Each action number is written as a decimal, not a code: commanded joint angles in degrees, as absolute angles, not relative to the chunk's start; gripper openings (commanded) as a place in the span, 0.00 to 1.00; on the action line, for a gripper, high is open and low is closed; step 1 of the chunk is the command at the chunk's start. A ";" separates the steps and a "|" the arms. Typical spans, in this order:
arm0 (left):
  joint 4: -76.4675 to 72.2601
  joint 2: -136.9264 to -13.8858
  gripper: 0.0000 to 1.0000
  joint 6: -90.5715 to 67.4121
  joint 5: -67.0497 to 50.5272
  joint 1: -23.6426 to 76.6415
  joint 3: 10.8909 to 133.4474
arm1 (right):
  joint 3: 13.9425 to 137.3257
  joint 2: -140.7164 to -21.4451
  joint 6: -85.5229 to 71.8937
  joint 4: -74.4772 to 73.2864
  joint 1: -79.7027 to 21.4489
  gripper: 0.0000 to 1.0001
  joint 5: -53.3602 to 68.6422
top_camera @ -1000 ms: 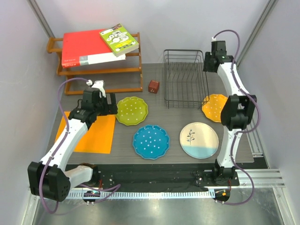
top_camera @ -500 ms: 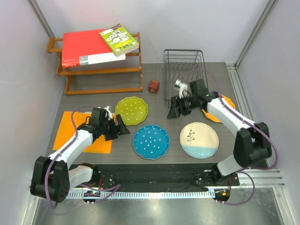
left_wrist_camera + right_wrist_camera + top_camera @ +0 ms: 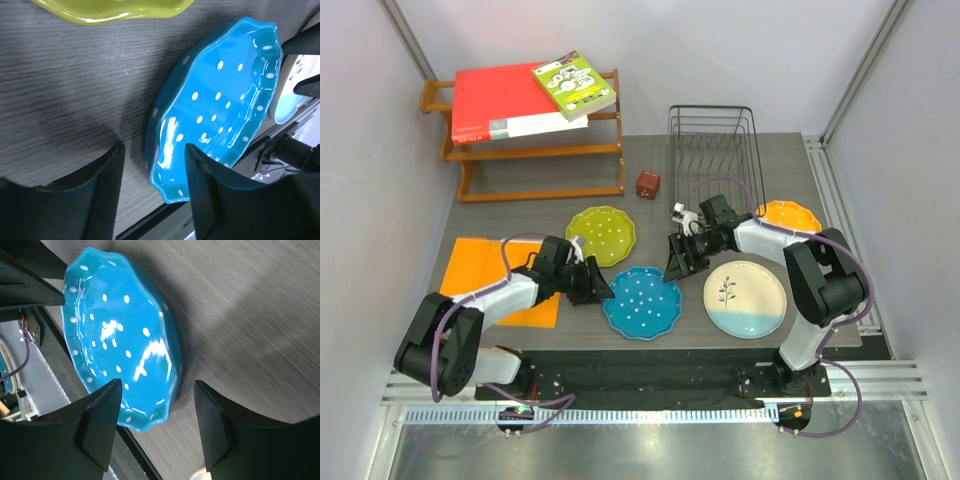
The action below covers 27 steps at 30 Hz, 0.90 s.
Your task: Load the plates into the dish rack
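Note:
The blue dotted plate (image 3: 641,302) lies flat near the table's front. My left gripper (image 3: 598,287) is open at its left rim, the rim (image 3: 165,150) between the jaws. My right gripper (image 3: 677,265) is open at the plate's upper right rim (image 3: 165,390). The lime green plate (image 3: 601,235) lies behind the blue one. The cream plate (image 3: 745,298) with the sprig lies to the right. The orange-yellow plate (image 3: 788,218) lies at the far right, partly hidden by my right arm. The black wire dish rack (image 3: 714,165) stands empty at the back.
A small brown cube (image 3: 647,184) sits left of the rack. A wooden shelf (image 3: 535,150) with books stands at the back left. An orange mat (image 3: 495,280) lies under my left arm.
Both grippers have come down and inward to the blue plate, the left from the mat side, the right from the rack side. The plates have not moved.

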State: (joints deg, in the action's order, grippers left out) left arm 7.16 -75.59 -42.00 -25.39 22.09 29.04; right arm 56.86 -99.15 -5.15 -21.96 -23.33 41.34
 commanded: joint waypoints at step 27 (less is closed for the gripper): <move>-2.55 -71.46 0.00 -39.02 -28.04 24.08 24.35 | 47.37 -99.40 -16.35 -7.56 -29.88 0.46 43.77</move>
